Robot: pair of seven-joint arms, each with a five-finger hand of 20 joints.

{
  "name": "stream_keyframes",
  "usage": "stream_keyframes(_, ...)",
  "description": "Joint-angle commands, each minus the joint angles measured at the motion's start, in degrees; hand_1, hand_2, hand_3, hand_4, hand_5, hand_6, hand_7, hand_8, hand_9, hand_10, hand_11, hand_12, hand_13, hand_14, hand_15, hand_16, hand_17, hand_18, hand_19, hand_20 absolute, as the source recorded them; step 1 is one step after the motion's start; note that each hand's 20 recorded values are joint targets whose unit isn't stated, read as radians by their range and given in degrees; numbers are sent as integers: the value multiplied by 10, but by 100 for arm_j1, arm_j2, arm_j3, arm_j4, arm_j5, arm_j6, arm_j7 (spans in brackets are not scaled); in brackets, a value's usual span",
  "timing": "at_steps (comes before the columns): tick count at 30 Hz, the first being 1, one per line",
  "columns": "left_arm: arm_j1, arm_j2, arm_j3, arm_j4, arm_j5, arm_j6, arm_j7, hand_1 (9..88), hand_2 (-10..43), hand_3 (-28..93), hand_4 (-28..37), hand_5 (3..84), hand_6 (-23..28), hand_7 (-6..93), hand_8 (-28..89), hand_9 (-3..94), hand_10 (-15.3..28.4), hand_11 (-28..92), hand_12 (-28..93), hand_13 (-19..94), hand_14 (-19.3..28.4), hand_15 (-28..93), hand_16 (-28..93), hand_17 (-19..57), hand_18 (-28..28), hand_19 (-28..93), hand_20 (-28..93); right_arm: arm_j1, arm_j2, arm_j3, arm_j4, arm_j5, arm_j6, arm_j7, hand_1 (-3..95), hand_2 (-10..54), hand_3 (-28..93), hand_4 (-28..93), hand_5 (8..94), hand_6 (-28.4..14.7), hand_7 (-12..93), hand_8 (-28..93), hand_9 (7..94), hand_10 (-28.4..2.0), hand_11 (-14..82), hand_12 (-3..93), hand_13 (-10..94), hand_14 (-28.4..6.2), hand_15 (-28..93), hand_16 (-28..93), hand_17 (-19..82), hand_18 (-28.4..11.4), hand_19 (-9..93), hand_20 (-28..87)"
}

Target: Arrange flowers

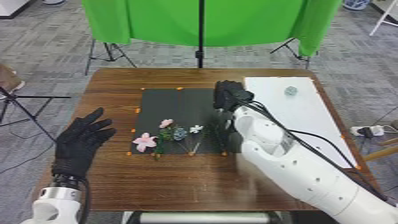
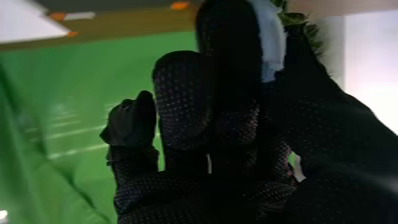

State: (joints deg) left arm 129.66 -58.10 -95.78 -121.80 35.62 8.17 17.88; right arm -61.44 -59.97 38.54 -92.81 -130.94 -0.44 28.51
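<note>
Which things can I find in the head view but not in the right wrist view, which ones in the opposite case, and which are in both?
Head view: the open left hand, the large pink flower and the small pink flower.
Right wrist view: a pale strip along the black glove, and green leaves close by; I cannot tell if they are gripped.
Both: the right hand, the green cloth and orange marks.
</note>
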Motion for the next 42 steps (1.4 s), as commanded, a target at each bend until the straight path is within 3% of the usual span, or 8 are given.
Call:
stream_keyframes(1, 74, -111, -17, 14, 74, -60, -91, 220, 86, 729, -251, 397, 113, 117, -64, 362, 222, 344, 167, 284, 279, 691, -88, -26, 267, 565, 469, -252, -4, 152, -50, -410, -510, -89, 507, -95, 701, -283, 811, 37, 135, -13, 866, -59, 218, 326, 659, -65, 753, 185, 271, -201, 930, 473)
stream_keyframes(4, 90, -113, -22, 6, 63, -50, -65, 220, 86, 729, -251, 399, 114, 118, -64, 362, 222, 344, 167, 283, 279, 691, -89, -27, 267, 563, 471, -230, 90, 15, 15, -835, -286, -185, 412, -95, 745, -283, 744, 38, 144, -51, 798, -89, 347, 216, 636, -79, 778, 154, 249, -208, 925, 488)
stream_keyframes(9, 81, -153, -31, -3, 92, -36, -83, 221, 86, 730, -250, 399, 114, 121, -65, 363, 222, 345, 167, 282, 279, 691, -90, -27, 266, 559, 476, -280, 122, 75, -76, -922, -414, -216, 337, -95, 783, -283, 673, 32, 139, -126, 729, -104, 385, 180, 596, -97, 800, 145, 226, -215, 915, 503)
stream_keyframes(19, 146, -13, 35, -24, -13, 61, 92, 222, 86, 729, -249, 401, 115, 122, -67, 363, 221, 348, 167, 282, 278, 691, -91, -26, 264, 555, 481, -258, 554, 532, -452, -688, 23, -194, 275, -95, 759, -283, 594, 13, 130, -124, 660, -140, 378, 168, 568, -118, 820, 134, 217, -222, 920, 520)
stream_keyframes(25, 100, 152, 152, -17, -105, 133, 200, 222, 87, 729, -249, 401, 115, 123, -67, 363, 222, 349, 167, 281, 278, 692, -91, -26, 264, 554, 483, 541, 1225, 302, 66, -256, 279, 397, 257, -95, 765, -283, 557, 1, 125, -120, 595, -169, 278, 139, 531, -138, 819, 116, 216, -225, 922, 526)
stream_keyframes(31, 93, 25, 75, -25, 15, 38, 86, 223, 87, 729, -249, 401, 115, 124, -67, 363, 222, 349, 167, 281, 278, 692, -91, -27, 264, 554, 483, 1217, 1564, 79, 924, 470, 27, 1045, 252, -95, 777, -283, 489, -6, 117, -116, 513, -186, 181, 133, 487, -147, 770, 80, 208, -225, 912, 520)
stream_keyframes(34, 85, 109, 89, -27, -37, 110, 168, 223, 86, 731, -248, 400, 115, 124, -67, 363, 222, 349, 167, 281, 278, 692, -92, -27, 264, 553, 483, 1201, 1566, 274, 1236, 754, -232, 1414, 251, -95, 790, -283, 450, -1, 115, -115, 472, -194, 144, 131, 473, -145, 758, 66, 195, -224, 893, 510)
stream_keyframes(42, -5, -20, 73, 11, 39, 9, 47, 223, 86, 731, -248, 403, 116, 124, -67, 365, 222, 352, 167, 283, 278, 693, -92, -27, 264, 552, 484, 781, 1286, 986, 1627, 1035, -1536, 1641, 248, -95, 796, -283, 336, 23, 108, -109, 389, -217, 91, 130, 413, -165, 745, 45, 160, -226, 871, 504)
